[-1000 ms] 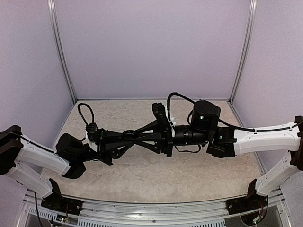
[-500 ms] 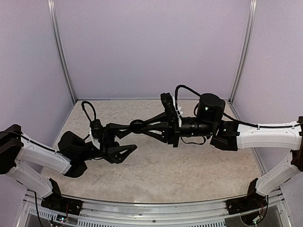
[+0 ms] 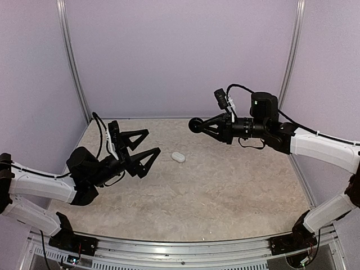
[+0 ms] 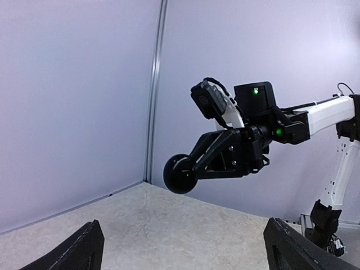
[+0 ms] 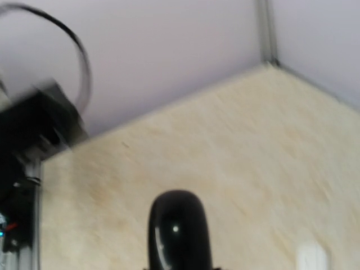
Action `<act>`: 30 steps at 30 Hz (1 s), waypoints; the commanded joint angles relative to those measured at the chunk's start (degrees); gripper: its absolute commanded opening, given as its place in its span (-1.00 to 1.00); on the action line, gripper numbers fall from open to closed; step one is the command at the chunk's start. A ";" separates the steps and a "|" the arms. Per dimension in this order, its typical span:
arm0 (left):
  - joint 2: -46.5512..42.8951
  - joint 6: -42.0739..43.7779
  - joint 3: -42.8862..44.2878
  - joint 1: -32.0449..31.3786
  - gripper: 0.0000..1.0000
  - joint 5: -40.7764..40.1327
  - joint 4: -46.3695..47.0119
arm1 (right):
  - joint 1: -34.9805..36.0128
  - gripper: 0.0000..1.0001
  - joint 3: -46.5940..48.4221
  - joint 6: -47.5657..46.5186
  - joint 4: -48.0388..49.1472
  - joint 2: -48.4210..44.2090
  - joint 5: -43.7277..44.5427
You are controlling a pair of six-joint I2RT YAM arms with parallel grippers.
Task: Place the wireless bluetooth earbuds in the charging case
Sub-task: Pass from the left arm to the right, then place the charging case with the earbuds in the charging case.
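on the pale surface [image 3: 225, 191], between the two arms and a little toward the back, the charging case [image 3: 178, 157] is lying alone as a small white oval. i cannot tell if its lid is open, and the earbuds are not showing in any view. the left gripper [image 3: 153, 141] is hovering just left of the case, with its jaws wide apart and nothing between them. the right gripper [image 3: 202, 126] is hanging above the surface, behind and to the right of the case, with its jaws clamped on the black round disc [image 3: 194, 125]. i am judging the case to be light, hard and glossy, so it is probably sliding or turning when only one finger is pushing it. the safer hold is looking to be across its narrow sides, low on the body, leaving the lid free. the earbuds are likely being lighter and more slippery, asking for a gentle pinch.
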 commanded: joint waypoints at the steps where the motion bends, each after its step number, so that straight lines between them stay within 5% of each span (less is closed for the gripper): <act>1: -2.05 -6.66 5.20 2.26 0.98 -11.27 -17.19 | -5.52 -0.69 1.90 1.69 -10.35 6.70 -4.28; 20: -7.15 -11.95 3.64 5.84 0.98 -15.29 -23.36 | -11.13 -0.61 19.70 -0.04 -11.58 42.53 -7.46; 30: -8.61 -11.43 3.76 6.32 0.98 -16.83 -25.15 | -12.18 -0.51 26.01 0.87 -13.35 50.63 -11.62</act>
